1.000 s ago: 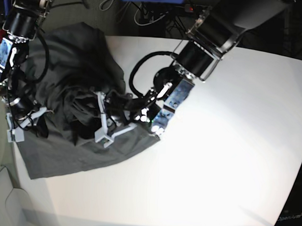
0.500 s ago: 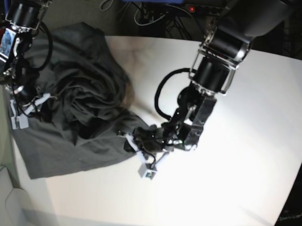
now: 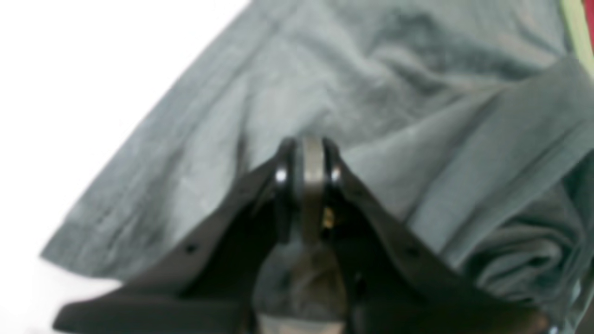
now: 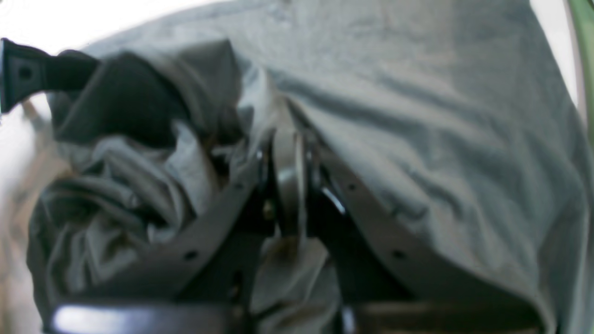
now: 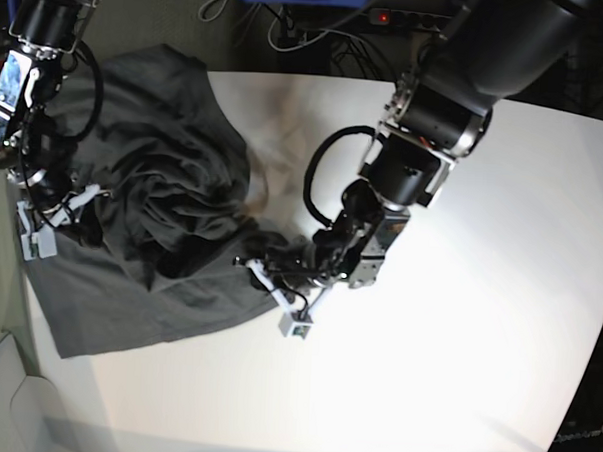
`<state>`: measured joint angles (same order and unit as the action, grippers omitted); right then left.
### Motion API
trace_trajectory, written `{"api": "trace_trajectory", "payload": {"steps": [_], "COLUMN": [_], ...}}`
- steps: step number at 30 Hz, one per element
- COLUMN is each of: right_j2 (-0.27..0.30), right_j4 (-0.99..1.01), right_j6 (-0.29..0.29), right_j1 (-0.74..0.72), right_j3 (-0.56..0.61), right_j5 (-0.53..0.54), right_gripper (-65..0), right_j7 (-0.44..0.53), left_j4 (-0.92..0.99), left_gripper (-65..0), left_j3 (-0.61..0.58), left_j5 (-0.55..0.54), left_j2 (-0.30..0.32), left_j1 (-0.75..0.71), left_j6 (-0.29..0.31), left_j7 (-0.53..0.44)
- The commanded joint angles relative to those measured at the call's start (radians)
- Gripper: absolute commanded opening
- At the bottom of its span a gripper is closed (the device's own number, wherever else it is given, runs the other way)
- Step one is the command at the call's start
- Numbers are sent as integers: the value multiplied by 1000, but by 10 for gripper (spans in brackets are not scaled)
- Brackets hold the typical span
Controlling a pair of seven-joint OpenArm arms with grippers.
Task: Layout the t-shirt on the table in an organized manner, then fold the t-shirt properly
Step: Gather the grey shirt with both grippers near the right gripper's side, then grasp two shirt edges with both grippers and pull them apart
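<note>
a: starting at the left of the base view, what's there?

b: the right claw point(image 5: 43, 225), at the left edge of the desk point(image 5: 455, 373). its 2 jaws are pressed together, and in the right wrist view point(image 4: 290, 185) a fold of the shirt point(image 5: 152, 209) is pinched between them.

a: and the shirt itself?

b: dark grey, bunched in a crumpled heap over the desk's left part. its upper end hangs past the far left corner, and a flatter flap spreads toward the near left edge. the middle is a knot of deep folds.

a: moving right?

b: the left claw point(image 5: 284, 290) sits low at the shirt's right edge, just where the cloth meets bare white desk. its jaws are closed tight too. the left wrist view point(image 3: 308, 181) shows a strip of grey cloth caught between the tips, with the shirt's straight edge running off diagonally to the lower left against the white surface.

a: so both claws have cloth?

b: yes, each grips a pinch of the shirt, one on its left side, one on its right.

a: and further right?

b: the left arm point(image 5: 437, 112) reaches down from the far side, and beyond it only white desk. both wrist views are blurred, so fine detail of the cloth is hard to tell.
</note>
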<state>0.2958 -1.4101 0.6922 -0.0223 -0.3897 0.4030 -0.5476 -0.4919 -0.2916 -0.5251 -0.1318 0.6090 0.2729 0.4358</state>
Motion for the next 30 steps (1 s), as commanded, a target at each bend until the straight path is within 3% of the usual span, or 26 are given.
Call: {"api": "trace_trajectory", "payload": {"steps": [1, 6, 8, 12, 21, 30], "right_j2": [19, 19, 19, 19, 4, 0], "right_j4": [-16, -16, -18, -18, -10, -51], "right_j6": [6, 6, 6, 6, 6, 6], "right_j1": [-17, -21, -21, -23, -20, 18], "right_j3": [-7, -7, -5, -4, 21, 185], "right_j5": [18, 18, 18, 18, 18, 20], "right_gripper": [-613, -613, -613, -613, -613, -614], "right_j7": [27, 27, 27, 27, 27, 25], "left_j4": [-4, -12, -14, -41, -313, -571], "left_gripper": [-610, -610, -611, -611, -611, -611], "left_j3": [1, 10, 10, 10, 10, 10], "left_j5": [-3, -17, -36, -128, -465, -740], "left_j2": [17, 142, 195, 349, 722, 938], "left_j1": [32, 22, 9, -28, -208, -311], "left_j6": [-1, -1, -1, -1, -1, -1], "left_j7": [-16, -10, 38, 80, 146, 154]}}
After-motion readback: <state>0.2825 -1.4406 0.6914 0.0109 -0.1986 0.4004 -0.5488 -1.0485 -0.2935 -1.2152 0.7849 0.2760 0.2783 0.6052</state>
